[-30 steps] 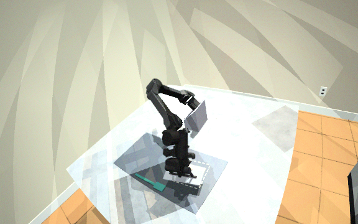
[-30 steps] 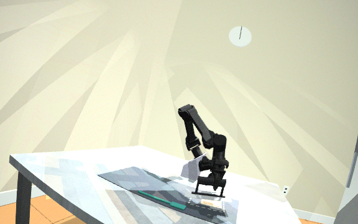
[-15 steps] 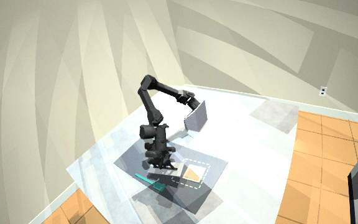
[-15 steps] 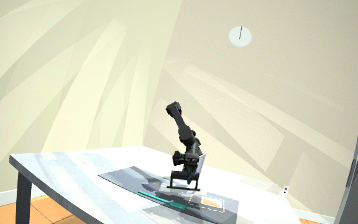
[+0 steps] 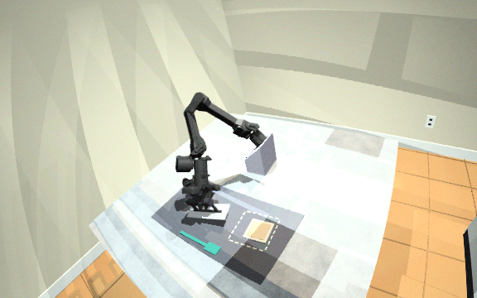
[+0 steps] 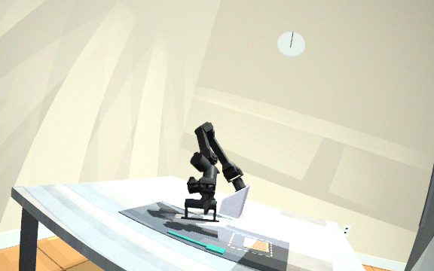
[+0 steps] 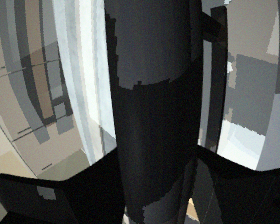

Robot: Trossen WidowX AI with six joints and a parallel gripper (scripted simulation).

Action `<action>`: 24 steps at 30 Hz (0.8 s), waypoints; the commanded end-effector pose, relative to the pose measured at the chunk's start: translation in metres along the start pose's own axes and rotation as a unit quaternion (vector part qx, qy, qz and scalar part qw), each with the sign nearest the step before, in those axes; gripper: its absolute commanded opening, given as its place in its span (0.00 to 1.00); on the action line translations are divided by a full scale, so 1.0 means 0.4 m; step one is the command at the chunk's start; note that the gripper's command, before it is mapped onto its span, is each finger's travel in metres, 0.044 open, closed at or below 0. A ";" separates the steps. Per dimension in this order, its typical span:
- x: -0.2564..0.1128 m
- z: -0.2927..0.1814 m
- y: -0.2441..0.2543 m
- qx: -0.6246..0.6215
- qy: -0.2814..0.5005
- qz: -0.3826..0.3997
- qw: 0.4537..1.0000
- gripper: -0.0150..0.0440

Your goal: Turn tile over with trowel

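My gripper (image 5: 202, 201) (image 6: 206, 208) (image 7: 155, 143) is empty; the trowel lies on the mat. In the exterior view the gripper's black fingers hold nothing; in the wrist view a thick dark shape fills the middle. The gripper hangs a little above the mat (image 5: 290, 215) (image 6: 279, 245), left of the tile, with its shadow below. The cream tile (image 5: 260, 230) (image 6: 256, 245) lies flat inside the dashed outline (image 5: 233, 228) (image 6: 230, 240), apart from the blade. An orange-toned patch shows on it; whether this is its mark I cannot tell.
The teal long-handled trowel (image 5: 212, 247) (image 6: 215, 248) lies on the mat's near-left side, in front of the gripper. A lavender-grey upright block (image 5: 261, 157) (image 6: 233, 201) stands behind the mat at the arm's base. The table (image 5: 358, 182) (image 6: 89, 199) extends around the mat.
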State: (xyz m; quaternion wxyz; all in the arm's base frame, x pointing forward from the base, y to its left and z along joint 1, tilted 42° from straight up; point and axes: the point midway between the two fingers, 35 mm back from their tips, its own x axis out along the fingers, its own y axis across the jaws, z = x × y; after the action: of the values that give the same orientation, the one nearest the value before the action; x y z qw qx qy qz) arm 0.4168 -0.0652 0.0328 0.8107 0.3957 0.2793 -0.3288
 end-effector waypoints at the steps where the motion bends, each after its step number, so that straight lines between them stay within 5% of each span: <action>1: -0.041 0.046 -0.023 -0.006 0.001 0.017 1.000 0.25; 24: -0.246 0.205 -0.241 -0.048 -0.048 0.070 0.995 0.25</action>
State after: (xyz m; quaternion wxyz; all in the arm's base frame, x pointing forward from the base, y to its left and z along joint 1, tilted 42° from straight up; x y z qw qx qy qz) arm 0.3106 -0.1452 0.0949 0.8511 0.3684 0.2371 -0.2894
